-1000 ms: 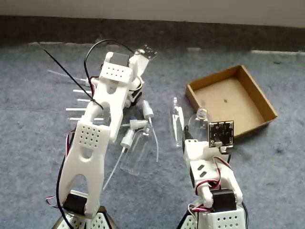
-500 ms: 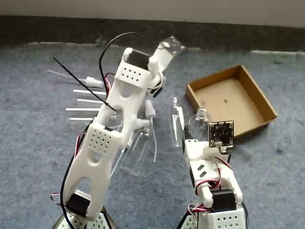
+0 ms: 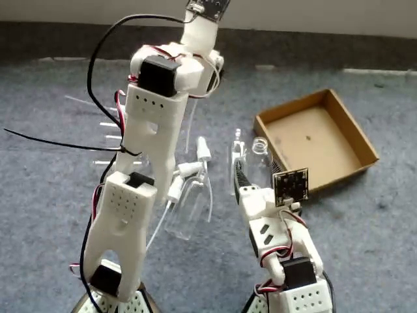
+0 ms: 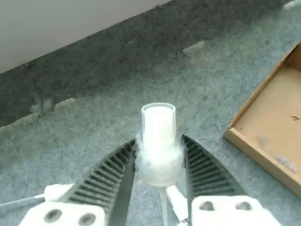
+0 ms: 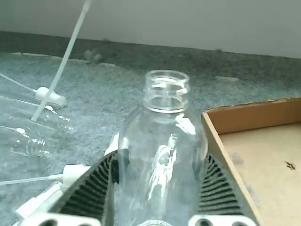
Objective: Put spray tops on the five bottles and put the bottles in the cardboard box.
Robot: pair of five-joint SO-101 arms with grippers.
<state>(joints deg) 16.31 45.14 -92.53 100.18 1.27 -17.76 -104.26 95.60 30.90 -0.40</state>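
My left gripper (image 4: 159, 141) is shut on a white spray top (image 4: 159, 123), held high above the carpet; its thin tube (image 3: 191, 127) hangs down at a slant. The right gripper (image 5: 161, 157) is shut on a clear open-necked bottle (image 5: 162, 136) held upright, which also stands out in the high view as the bottle (image 3: 259, 151) just left of the cardboard box (image 3: 355, 134). The hanging tube (image 5: 70, 44) is to the bottle's left and apart from it. The box holds nothing.
A second clear bottle (image 3: 186, 207) lies on the carpet between the arms, with loose spray tops (image 3: 194, 169) beside it. Another bottle (image 3: 235, 156) lies next to the held one. One more spray top with a long tube lies at the left.
The left arm has risen and swung up, lifting the spray top clear of the carpet. The right arm has shifted slightly left and tipped its bottle more upright.
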